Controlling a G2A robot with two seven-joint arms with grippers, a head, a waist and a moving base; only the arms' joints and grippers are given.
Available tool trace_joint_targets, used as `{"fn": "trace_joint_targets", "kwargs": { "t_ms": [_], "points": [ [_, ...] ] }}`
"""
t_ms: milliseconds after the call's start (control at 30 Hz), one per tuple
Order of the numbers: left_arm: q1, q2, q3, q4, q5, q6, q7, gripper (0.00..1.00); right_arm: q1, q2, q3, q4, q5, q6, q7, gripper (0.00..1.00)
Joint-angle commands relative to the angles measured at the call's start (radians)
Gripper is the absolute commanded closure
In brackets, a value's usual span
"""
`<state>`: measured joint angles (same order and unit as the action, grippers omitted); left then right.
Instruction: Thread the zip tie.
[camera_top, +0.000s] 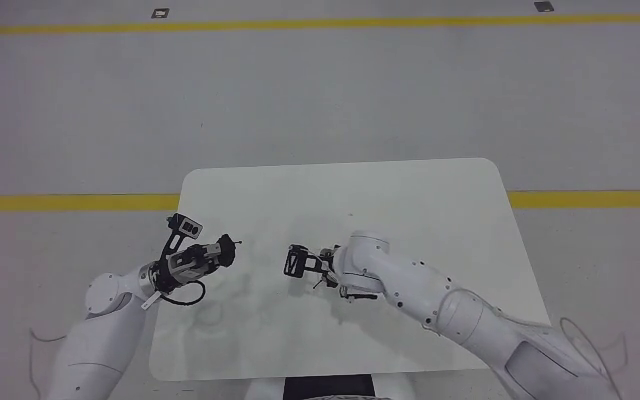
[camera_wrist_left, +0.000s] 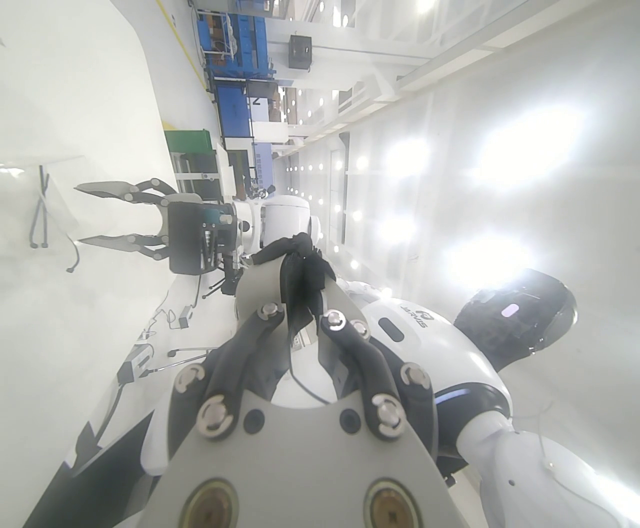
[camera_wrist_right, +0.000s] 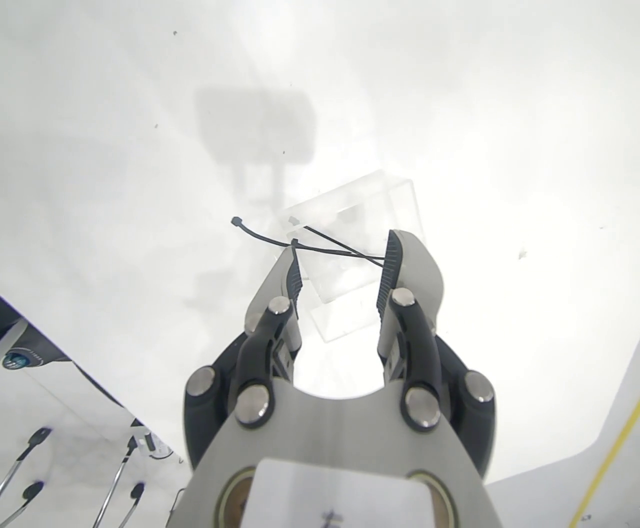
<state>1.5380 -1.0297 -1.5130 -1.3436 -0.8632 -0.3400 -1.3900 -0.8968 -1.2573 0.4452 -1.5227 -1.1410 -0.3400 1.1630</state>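
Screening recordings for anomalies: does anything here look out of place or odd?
Yes. The left gripper is shut on a crumpled black wad, more like cloth than a straight tie. Two zip ties lie crossed at a clear box, in front of the open right gripper.

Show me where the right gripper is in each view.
Top view: right gripper, near the table's middle.
Left wrist view: right gripper, far off, open toward zip ties.
Right wrist view: right gripper, close, open above zip ties.
Shared landmark: the white table.

No text, label or number legible enough to read.
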Motion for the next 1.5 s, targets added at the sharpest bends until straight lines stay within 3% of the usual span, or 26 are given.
{"fn": "trace_joint_targets", "kwargs": {
  "t_ms": [0,200,433,867,1100,1467],
  "points": [
    [0.000,0.000,0.000,0.000,0.000,0.000,0.000,1.00,0.009,-0.002,-0.010,0.010,0.010,0.000,0.002,0.64],
    [0.000,0.000,0.000,0.000,0.000,0.000,0.000,1.00,0.042,-0.009,-0.047,0.041,0.046,0.000,0.009,0.60],
    [0.000,0.000,0.000,0.000,0.000,0.000,0.000,1.00,0.058,-0.013,-0.062,0.058,0.057,0.000,-0.005,0.64],
    [0.000,0.000,0.000,0.000,0.000,0.000,0.000,1.00,0.069,-0.014,-0.059,0.062,0.075,0.000,0.012,0.68],
    [0.000,0.000,0.000,0.000,0.000,0.000,0.000,1.00,0.058,-0.013,-0.022,0.049,0.103,0.014,0.029,0.75],
    [0.000,0.000,0.000,0.000,0.000,0.000,0.000,1.00,0.056,-0.025,-0.046,0.061,0.074,0.000,0.070,0.68]
  ]
}}
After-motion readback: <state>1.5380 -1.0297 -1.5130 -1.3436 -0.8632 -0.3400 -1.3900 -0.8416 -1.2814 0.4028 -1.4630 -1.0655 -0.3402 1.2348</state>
